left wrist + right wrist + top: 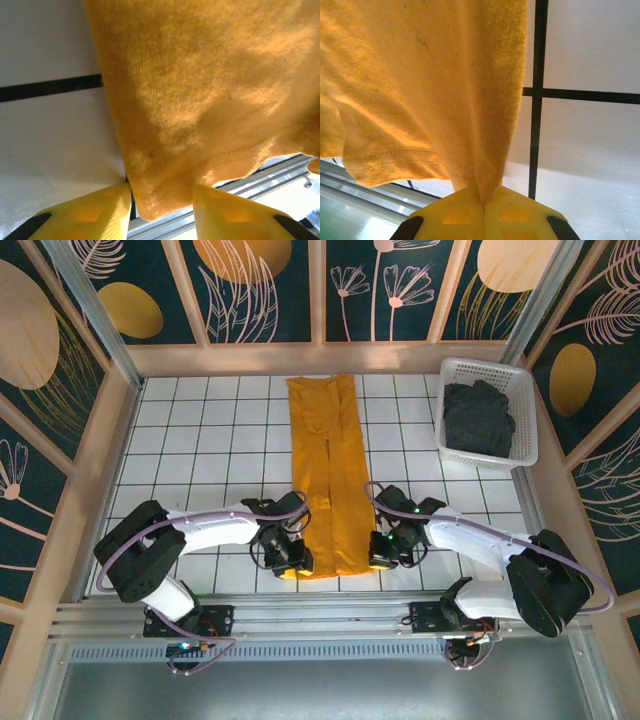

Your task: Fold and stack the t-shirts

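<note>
Mustard t-shirt [325, 480] hem pinched in R claw [484, 202], corner inside L claw [161, 202].

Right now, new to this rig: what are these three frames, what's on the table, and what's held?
Two robot arms are bolted at the near edge of a white tiled table. The overhead picture comes from a fixed camera above and behind them. The other two come from a camera on each wrist, looking along that arm's yellow fingers. A mustard t-shirt, folded into a long strip, lies mid-table. A dark t-shirt sits in a white basket at the far right. The right end effector is shut, pinching the mustard t-shirt's near hem. The left end effector has its jaws apart, with the other near corner between them.
</note>
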